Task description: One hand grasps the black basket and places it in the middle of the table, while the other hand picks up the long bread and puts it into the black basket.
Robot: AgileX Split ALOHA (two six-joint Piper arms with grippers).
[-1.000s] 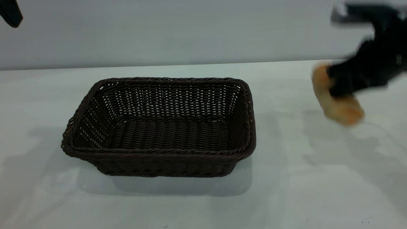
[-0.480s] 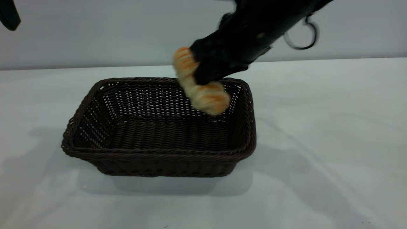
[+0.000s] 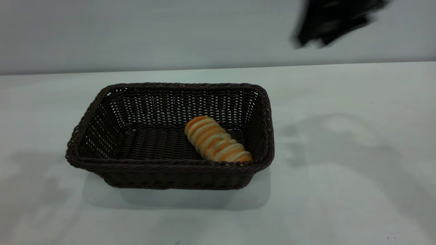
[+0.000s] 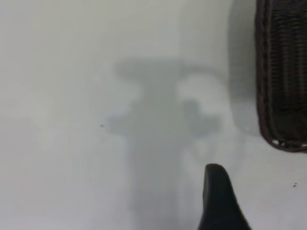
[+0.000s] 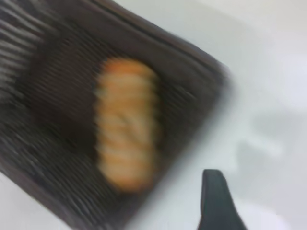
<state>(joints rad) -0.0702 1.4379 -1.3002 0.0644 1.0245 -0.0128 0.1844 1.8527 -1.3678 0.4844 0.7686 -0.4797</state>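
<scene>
One loaf, one basket: the long bread (image 3: 218, 139) lies inside the black basket (image 3: 170, 166), on the woven floor toward the lower right of its interior, slanted, one end close against the near rim. The basket sits on the white worktop (image 3: 340, 190) a little left of the frame's centre. Our right hand (image 3: 335, 20) shows as a dark blur at the upper right of the exterior frame, well above and apart from the basket, holding nothing that we can see; whether its fingers are spread or pressed together we cannot tell. In its own wrist view only one dark fingertip (image 5: 216, 201) appears, with the loaf (image 5: 127, 151) lying in the basket (image 5: 48, 96) beyond it. Our left hand is out of the exterior frame; its wrist view shows one fingertip (image 4: 218, 199) over bare worktop, just beside a corner of the basket (image 4: 283, 72), and its grip state is likewise unclear. We judge both steps done. What risk remains seems small: a low sweep by either arm could clip the braided rim and drag the light basket off centre, or jolt the loaf lying near that rim.
</scene>
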